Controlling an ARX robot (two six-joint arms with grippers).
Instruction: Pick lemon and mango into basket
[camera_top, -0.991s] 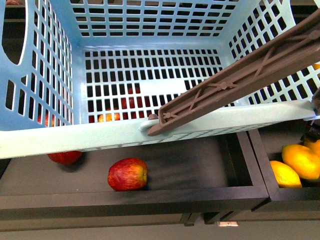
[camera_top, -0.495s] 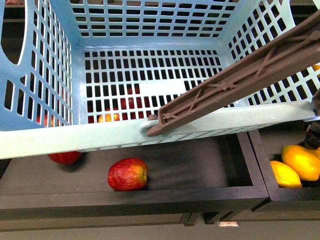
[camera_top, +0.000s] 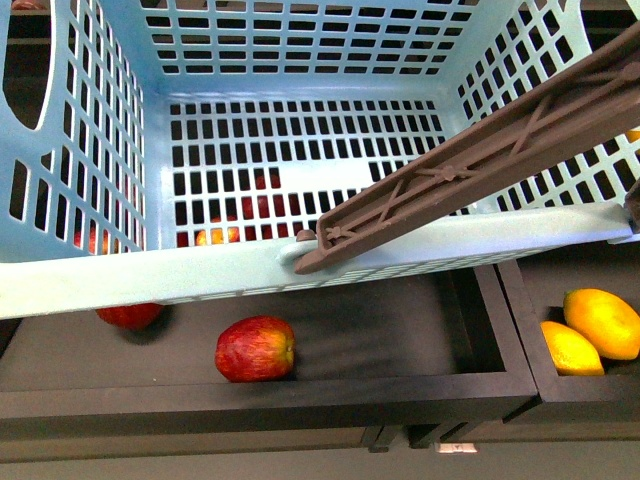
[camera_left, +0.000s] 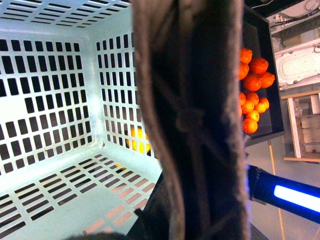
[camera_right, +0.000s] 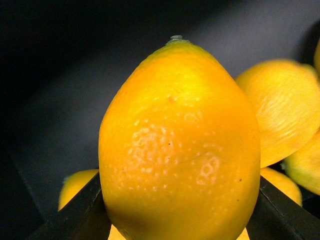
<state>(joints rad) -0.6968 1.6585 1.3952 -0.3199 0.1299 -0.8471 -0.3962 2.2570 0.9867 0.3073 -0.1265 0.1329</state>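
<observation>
**Yellow lemon clamped in the right gripper**

One lemon (camera_right: 180, 145) fills the centre of the right wrist view. It is pinched between the two dark fingers (camera_right: 75, 215) of the right gripper (camera_right: 179, 202), with its stem end toward the top of the frame. Parts of at least three more lemons show behind it.

In the front view two other lemons (camera_top: 600, 322) lie touching in the black compartment (camera_top: 520, 330) at lower right. A second ago three showed there, and half a second ago a dark gripper part hung at the right edge. Both are gone from that view.

The one mint basket (camera_top: 150, 275) fills the upper frame, unmoved, with its brown handle (camera_top: 470, 165) slanting across the right. Two red apples (camera_top: 255, 349) lie on the black tray (camera_top: 400, 320) below the basket's rim, and more red shows through the floor slots.

The handle blocks most of the left wrist view, so whether the left gripper is clenched or released cannot be told.
</observation>
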